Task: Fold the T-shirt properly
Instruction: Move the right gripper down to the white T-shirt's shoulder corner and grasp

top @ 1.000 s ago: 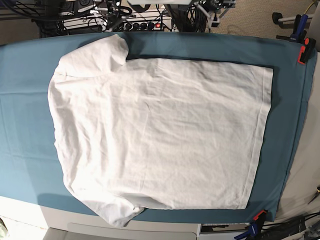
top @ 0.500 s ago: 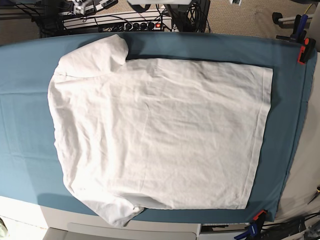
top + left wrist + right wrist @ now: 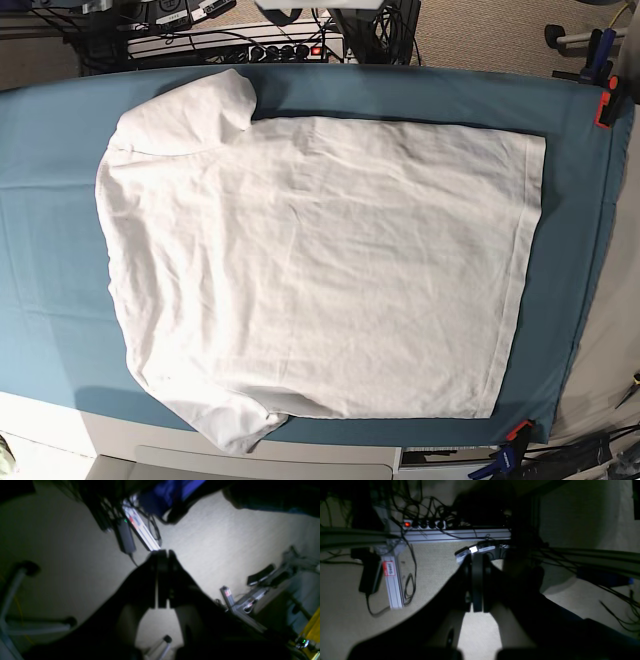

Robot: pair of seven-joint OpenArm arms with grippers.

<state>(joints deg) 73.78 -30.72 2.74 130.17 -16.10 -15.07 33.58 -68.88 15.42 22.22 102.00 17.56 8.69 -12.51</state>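
The white T-shirt (image 3: pixel 320 270) lies spread flat and wrinkled on the teal table cloth (image 3: pixel 50 270) in the base view, its hem at the right and its sleeves at the upper left and lower left. No arm shows in that view. In the left wrist view my left gripper (image 3: pixel 162 552) is shut on nothing and hangs over the carpet floor, away from the table. My right gripper (image 3: pixel 477 555) is also shut and empty, above the floor near a power strip (image 3: pixel 425 524). The T-shirt is out of view in both wrist views.
Orange and blue clamps (image 3: pixel 607 100) hold the cloth at the right edge, and another clamp (image 3: pixel 515 432) is at the bottom right. Cables, aluminium rails (image 3: pixel 460 533) and a power adapter (image 3: pixel 126 536) lie on the floor behind the table.
The T-shirt has not moved. At the top edge of the base view the bits of arm hardware over the cables have withdrawn out of the frame.
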